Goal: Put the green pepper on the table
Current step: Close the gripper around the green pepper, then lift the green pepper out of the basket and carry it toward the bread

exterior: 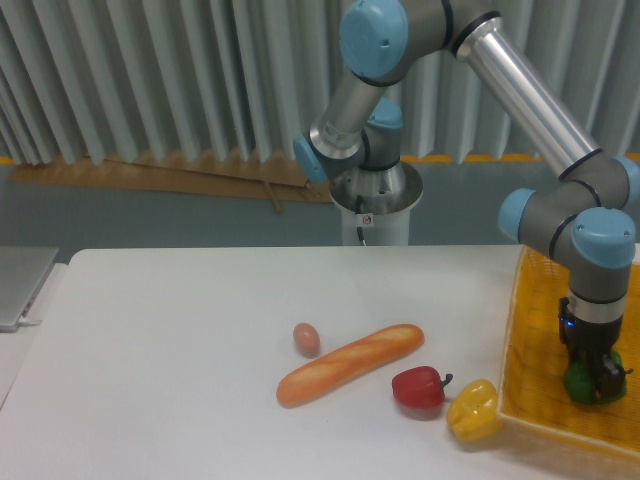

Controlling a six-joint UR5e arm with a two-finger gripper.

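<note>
The green pepper (576, 381) lies inside the yellow woven basket (530, 340) at the right edge; only small green patches show beside the fingers. My gripper (596, 385) points straight down into the basket, its dark fingers set around the pepper and apparently shut on it. The pepper looks to be still resting low in the basket. The white table (180, 350) stretches to the left of the basket.
A red pepper (417, 387) and a yellow pepper (474, 410) sit on the table just left of the basket. A baguette (350, 363) and an egg (306, 339) lie near the middle. A grey flat object (20, 285) is at the far left edge.
</note>
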